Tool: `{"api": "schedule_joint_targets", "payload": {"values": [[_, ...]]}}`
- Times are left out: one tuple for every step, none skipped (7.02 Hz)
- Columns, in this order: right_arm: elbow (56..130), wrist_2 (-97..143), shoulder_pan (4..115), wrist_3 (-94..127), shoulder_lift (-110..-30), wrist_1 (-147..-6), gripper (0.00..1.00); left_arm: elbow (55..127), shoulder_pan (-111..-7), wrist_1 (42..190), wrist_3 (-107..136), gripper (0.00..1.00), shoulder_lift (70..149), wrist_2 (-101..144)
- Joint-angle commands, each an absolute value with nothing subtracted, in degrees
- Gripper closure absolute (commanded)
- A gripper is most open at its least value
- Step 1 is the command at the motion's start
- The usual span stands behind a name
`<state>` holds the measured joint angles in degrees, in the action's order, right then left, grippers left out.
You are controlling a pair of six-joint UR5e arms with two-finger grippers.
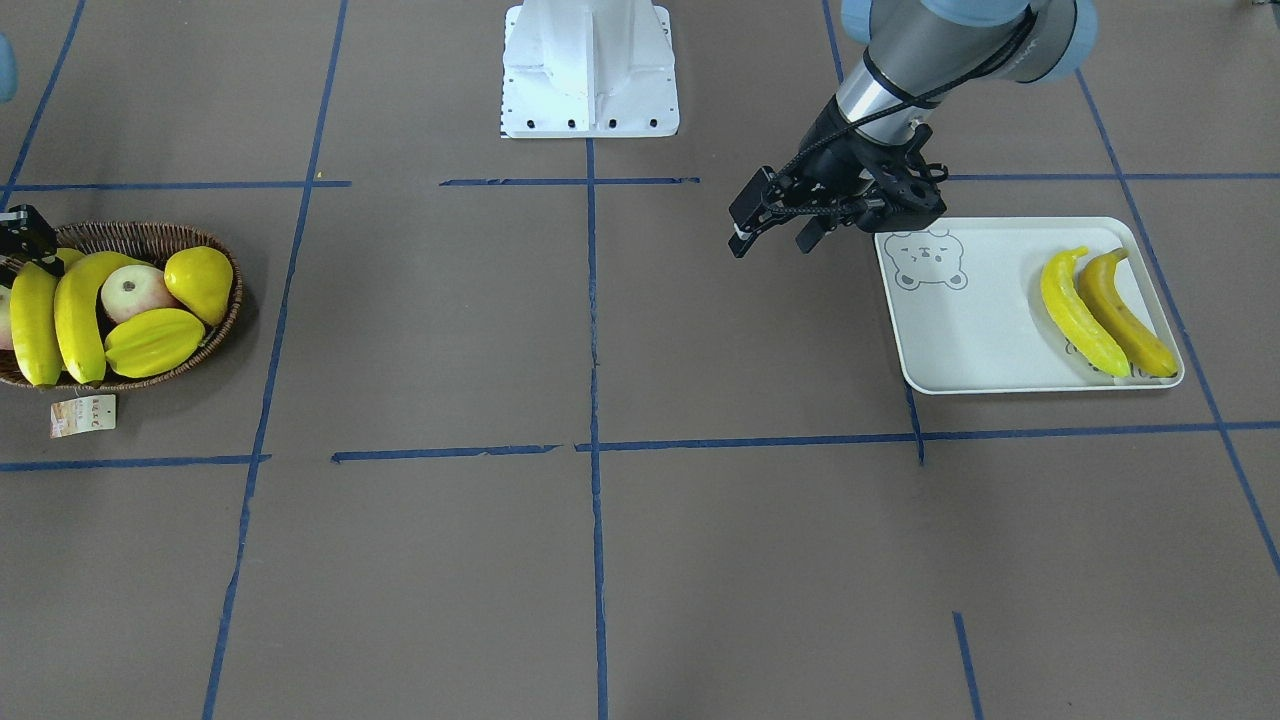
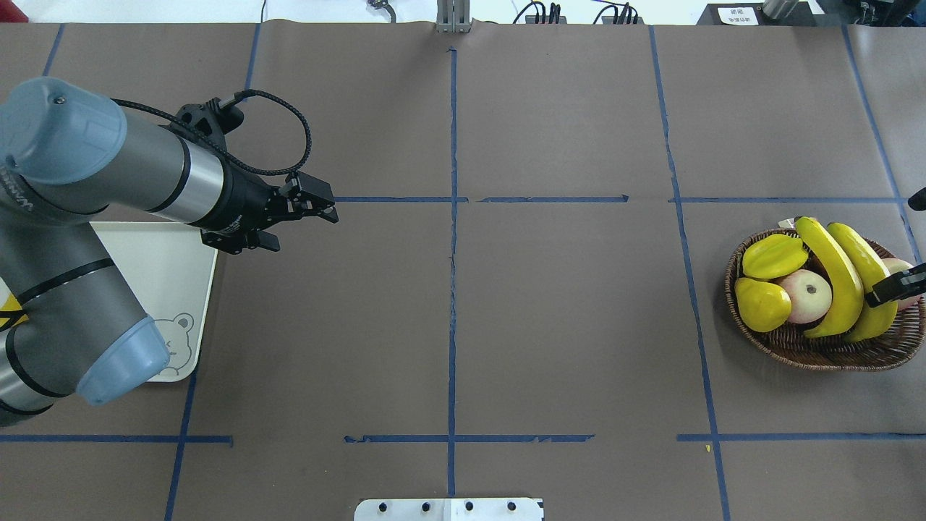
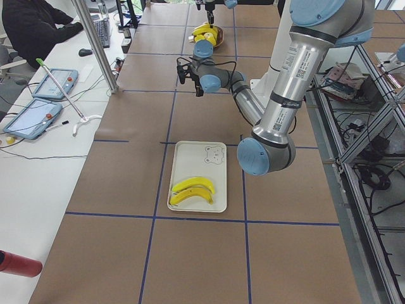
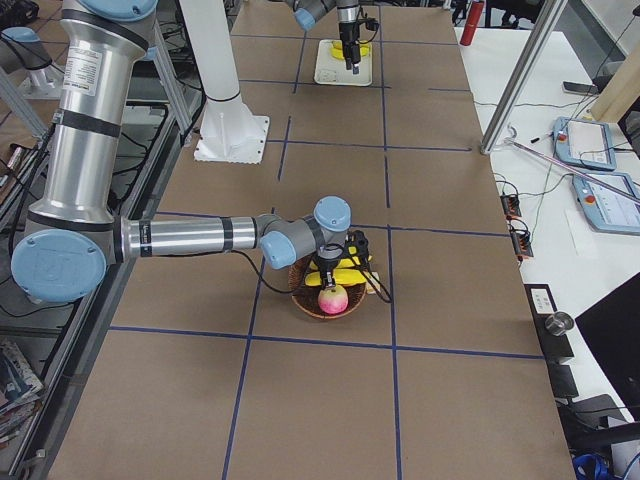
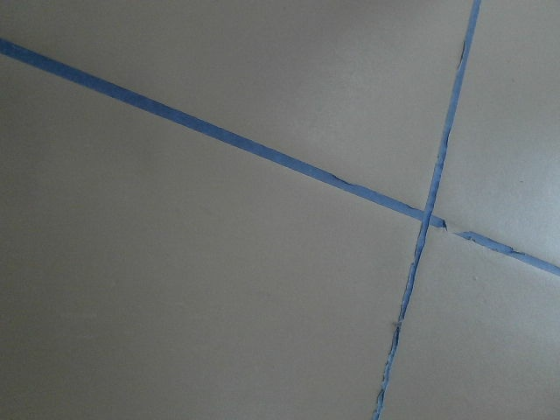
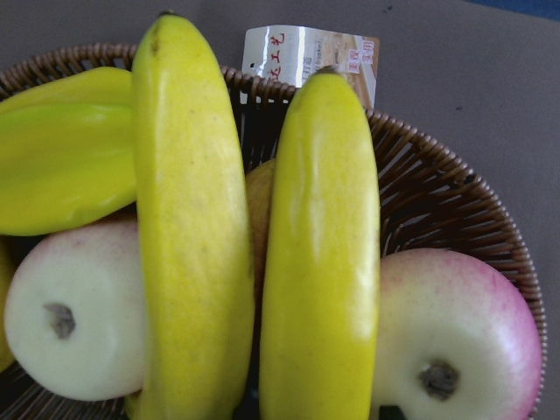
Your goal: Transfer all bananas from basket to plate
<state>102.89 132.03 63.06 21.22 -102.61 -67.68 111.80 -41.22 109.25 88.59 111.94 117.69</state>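
Poised for pickup, the right gripper (image 2: pixel 897 286) (jaws: cannot tell) hovers over the basket's (image 1: pixel 225 320) two bananas (image 1: pixel 78 320); the left gripper (image 1: pixel 771 244), jaws spread empty, waits beside the plate's (image 1: pixel 980 330) corner.

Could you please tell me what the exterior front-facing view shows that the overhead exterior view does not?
Only the front-facing view shows the two bananas lying side by side on the plate; overhead, the left arm covers that part. Only the overhead view shows the cables at the table's far edge. Both show the basket holding two more bananas, a starfruit, a pear and two apples, the left gripper open beside the plate's bear corner, and a bit of the right gripper at the basket.
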Motion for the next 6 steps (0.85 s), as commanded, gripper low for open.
{"api": "schedule_joint_targets", "payload": {"values": [[103.4,132.0,63.2,21.1,-102.6,-67.6,0.87,111.9,-41.2,109.2,88.6,0.0,111.5,117.6],[103.5,132.1,63.6,20.8,-102.7,-67.6,0.99,111.8,-41.2,109.2,88.6,0.0,111.5,117.6],[104.8,132.1,64.4,20.7,-103.1,-67.8,1.0,111.7,-41.2,109.2,88.6,0.0,111.5,117.6],[107.3,132.7,65.9,20.7,-104.1,-68.4,1.0,111.7,-41.2,109.2,88.6,0.0,111.6,117.7],[110.4,132.8,67.4,20.7,-106.2,-68.8,1.0,111.6,-41.1,109.2,88.6,0.0,111.6,117.7],[113.7,132.8,69.5,20.7,-107.0,-70.6,1.0,111.7,-41.1,109.2,88.6,0.0,111.6,117.7]]}}
